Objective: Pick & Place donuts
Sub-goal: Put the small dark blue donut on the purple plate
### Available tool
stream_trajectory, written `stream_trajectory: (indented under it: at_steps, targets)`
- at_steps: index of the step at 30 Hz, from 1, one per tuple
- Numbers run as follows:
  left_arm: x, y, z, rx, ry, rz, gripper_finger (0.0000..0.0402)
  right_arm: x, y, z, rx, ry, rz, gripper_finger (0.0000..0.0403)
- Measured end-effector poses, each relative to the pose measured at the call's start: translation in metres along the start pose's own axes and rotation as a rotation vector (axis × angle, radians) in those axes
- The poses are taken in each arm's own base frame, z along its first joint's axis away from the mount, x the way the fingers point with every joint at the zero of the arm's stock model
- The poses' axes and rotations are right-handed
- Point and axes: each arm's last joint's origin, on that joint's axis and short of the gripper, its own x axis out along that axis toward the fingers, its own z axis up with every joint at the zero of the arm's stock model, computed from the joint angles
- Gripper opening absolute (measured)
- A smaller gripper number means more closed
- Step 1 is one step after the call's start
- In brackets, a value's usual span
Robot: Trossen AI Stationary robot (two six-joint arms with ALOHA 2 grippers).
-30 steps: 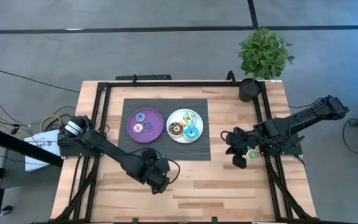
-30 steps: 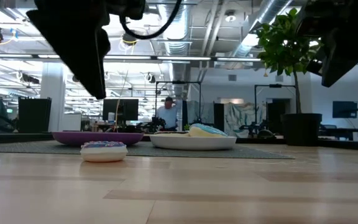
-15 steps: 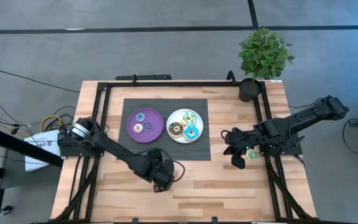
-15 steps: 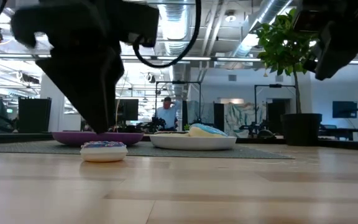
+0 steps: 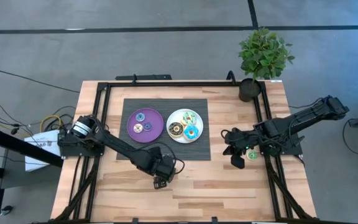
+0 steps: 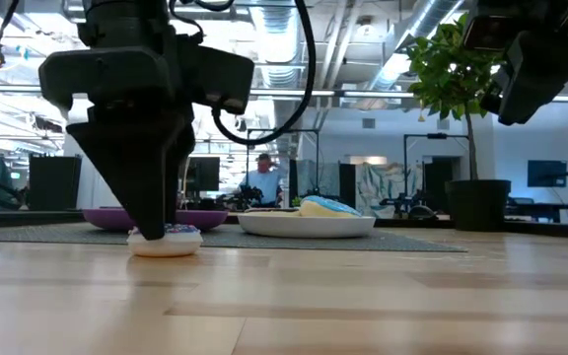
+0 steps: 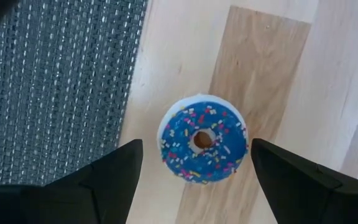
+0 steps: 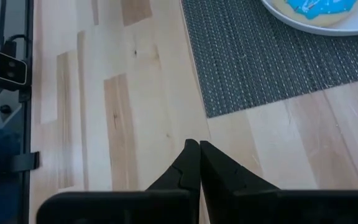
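A blue-iced donut with sprinkles (image 7: 202, 146) lies flat on the bare wood just off the mat's near edge; it also shows in the low view (image 6: 166, 240). My left gripper (image 7: 196, 149) is open and points down over it, one finger on each side with a gap to the donut. In the low view the left gripper (image 6: 156, 222) reaches down to the table, and in the high view the left gripper (image 5: 161, 180) hides the donut. My right gripper (image 8: 199, 149) is shut and waits above the wood to the right of the mat (image 5: 236, 158).
A dark woven mat (image 5: 166, 152) carries a purple plate (image 5: 153, 132) with small donuts and a white plate (image 5: 174, 118) with larger iced ones. A potted plant (image 5: 263, 59) stands at the far right corner. Black frame rails run along the table's sides.
My left gripper has come down from above the table until its open fingers stand around the blue donut, shifting a little toward the table's right on the way. The donut has stayed where it was.
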Motion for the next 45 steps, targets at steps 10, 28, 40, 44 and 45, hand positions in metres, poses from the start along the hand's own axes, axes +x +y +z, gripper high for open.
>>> stream_trajectory:
  at_steps: [10,28,40,44,45]
  targets:
    - [0.001,0.002,0.002,0.017,-0.001,0.002,0.0295,0.000,0.000,0.000,0.000,0.000,0.000,0.0001]
    - [0.020,0.000,0.008,-0.049,0.001,-0.039,0.0295,0.000,0.000,0.000,0.000,0.002,-0.003,0.0001]
    - [0.021,0.000,0.007,-0.041,0.014,-0.038,0.0290,0.000,0.000,0.000,-0.008,0.001,-0.002,0.0001]
    - [0.021,0.001,0.007,-0.041,0.017,-0.036,0.0263,0.000,0.000,0.000,-0.009,0.001,-0.003,0.0001]
    - [0.021,0.001,0.007,-0.041,0.017,-0.037,0.0255,0.000,0.000,0.000,-0.009,0.001,-0.003,0.0001]
